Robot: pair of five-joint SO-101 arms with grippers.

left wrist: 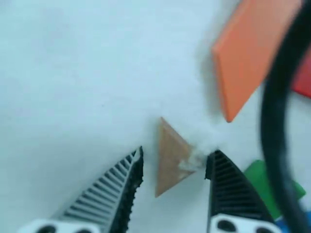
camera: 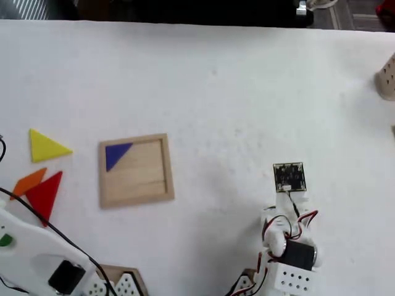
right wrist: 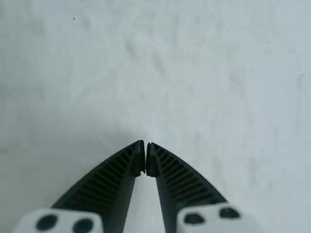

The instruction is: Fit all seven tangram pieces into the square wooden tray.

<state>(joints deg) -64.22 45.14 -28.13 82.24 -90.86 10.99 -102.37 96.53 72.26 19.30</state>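
Straddling a small tan triangle (left wrist: 170, 165), the left gripper (left wrist: 177, 155) stands with jaws apart, one ribbed finger on each side, nothing clamped. The triangle lies flat on the white table (camera: 234, 105). Its long edge runs along the fingers' own line, so a closing pinch would cross the short width. One corner sits just beside a fingertip; contact cannot be told. Orange piece (left wrist: 248, 53) lies just beyond the triangle, red triangle (camera: 46, 194) beside that, yellow triangle (camera: 46, 146) farther off. Square wooden tray (camera: 136, 171) sits to the right of this cluster, holding only a blue triangle (camera: 116, 154) in its far left corner. Right gripper (right wrist: 146, 158) is pressed together over bare table, well right of the tray. Judgement: the left arm is the nearer to the loose pieces, and the carry to the tray goes rightward.
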